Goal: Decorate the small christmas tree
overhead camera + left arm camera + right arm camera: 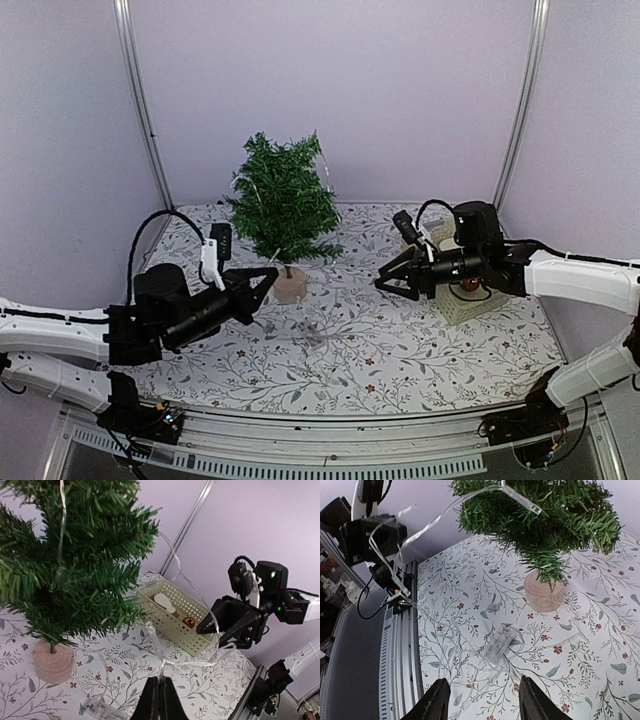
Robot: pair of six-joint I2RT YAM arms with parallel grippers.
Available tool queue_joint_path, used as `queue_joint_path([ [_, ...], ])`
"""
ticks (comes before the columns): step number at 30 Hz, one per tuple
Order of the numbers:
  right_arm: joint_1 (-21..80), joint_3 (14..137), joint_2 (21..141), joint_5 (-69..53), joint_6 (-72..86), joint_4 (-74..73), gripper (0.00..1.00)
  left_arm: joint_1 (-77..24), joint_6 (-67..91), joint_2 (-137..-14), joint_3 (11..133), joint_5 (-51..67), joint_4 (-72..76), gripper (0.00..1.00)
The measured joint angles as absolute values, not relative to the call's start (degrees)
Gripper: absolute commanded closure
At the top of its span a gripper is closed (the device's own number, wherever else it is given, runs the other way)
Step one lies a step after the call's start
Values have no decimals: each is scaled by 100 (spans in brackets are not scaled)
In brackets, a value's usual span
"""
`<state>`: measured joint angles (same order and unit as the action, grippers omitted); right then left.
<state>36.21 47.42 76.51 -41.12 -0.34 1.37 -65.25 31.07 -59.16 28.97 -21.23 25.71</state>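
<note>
The small christmas tree (283, 200) stands at the back on its pinkish base (290, 285); it also shows in the left wrist view (75, 575) and the right wrist view (550, 520). A clear light string (162, 650) hangs over its branches and trails across the table to a clear battery box (500, 645). My left gripper (160, 682) is shut on the string's wire, just left of the tree's base (263, 285). My right gripper (482, 700) is open and empty, above the table right of the tree (385, 283).
A pale yellow perforated basket (170, 630) stands at the right, under my right arm, holding a red ball (189, 622) and a white ornament (164, 601). Purple walls and metal frame posts (140, 100) enclose the flowered tablecloth (400, 350).
</note>
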Motion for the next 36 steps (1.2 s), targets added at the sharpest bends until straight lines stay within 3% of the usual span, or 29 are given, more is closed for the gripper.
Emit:
queue_joint_path([
  [7, 4023, 4663, 7935, -4108, -364, 482, 42, -6525, 2934, -5290, 3535, -2696, 1527, 100],
  [20, 5085, 4650, 8683, -3933, -440, 1470, 42, -6525, 2882, -5297, 4370, -3210, 1076, 100],
  [27, 5378, 4650, 9190, -3708, -338, 1984, 33, -6525, 2893, -5306, 4512, -3363, 1074, 100],
  [36, 5863, 4810, 9754, -3653, -134, 2536, 37, -6525, 3002, -5275, 4692, -3535, 921, 100],
])
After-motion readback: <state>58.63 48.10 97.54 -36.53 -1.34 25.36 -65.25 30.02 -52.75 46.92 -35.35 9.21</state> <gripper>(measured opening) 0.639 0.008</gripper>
